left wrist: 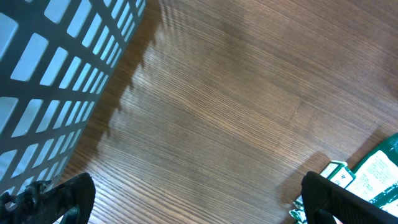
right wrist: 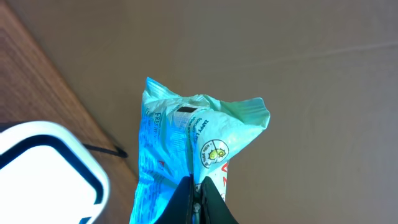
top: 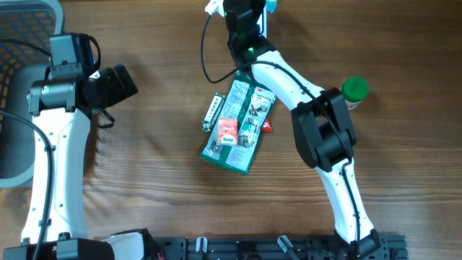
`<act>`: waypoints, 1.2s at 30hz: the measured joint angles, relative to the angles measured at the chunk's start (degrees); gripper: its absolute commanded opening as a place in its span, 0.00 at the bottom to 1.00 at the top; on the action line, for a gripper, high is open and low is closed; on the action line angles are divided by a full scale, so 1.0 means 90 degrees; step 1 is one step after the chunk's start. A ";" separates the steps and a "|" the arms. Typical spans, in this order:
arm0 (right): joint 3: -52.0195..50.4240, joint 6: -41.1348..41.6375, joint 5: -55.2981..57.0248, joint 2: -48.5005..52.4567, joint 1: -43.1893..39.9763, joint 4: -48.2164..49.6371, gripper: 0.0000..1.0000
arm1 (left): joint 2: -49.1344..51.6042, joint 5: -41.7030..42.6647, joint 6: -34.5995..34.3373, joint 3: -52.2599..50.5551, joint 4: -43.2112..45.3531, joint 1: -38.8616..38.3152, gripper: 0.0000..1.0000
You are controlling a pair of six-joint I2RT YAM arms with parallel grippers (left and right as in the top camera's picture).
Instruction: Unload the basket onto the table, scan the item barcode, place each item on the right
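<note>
My right gripper [right wrist: 198, 186] is shut on a crumpled light-blue snack packet [right wrist: 174, 137], pinching its lower fold so that the packet stands up above the fingertips. Overhead, that gripper [top: 247, 13] is at the table's far edge, and only a sliver of the blue packet [top: 271, 6] shows beside it. Just left of the packet is a white device with a dark band [right wrist: 50, 165], trailing a black cable [right wrist: 102, 149]. My left gripper [left wrist: 199, 208] hangs open over bare wood, with nothing between its fingers [left wrist: 69, 198], far to the left [top: 121, 81].
A green flat pack [top: 238, 128] with small packets on it lies mid-table, and its corner [left wrist: 376, 174] shows in the left wrist view. A green-lidded bottle [top: 354, 89] stands at the right. A grey mesh basket [left wrist: 50, 68] sits at the table's left edge [top: 22, 43].
</note>
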 measured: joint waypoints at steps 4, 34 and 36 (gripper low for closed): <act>-0.0010 -0.0019 0.0017 0.0211 0.0000 -0.0017 0.04 | 0.0000 0.0000 0.0000 0.0000 0.0002 0.0000 1.00; -0.0095 0.1022 0.0012 -0.0015 0.0095 -0.0313 0.04 | 0.0000 0.0000 0.0000 0.0000 0.0002 0.0000 1.00; -0.0119 0.1360 -0.0010 -0.0420 -0.0036 -0.0843 0.04 | 0.0000 0.0000 0.0000 0.0000 0.0002 0.0000 1.00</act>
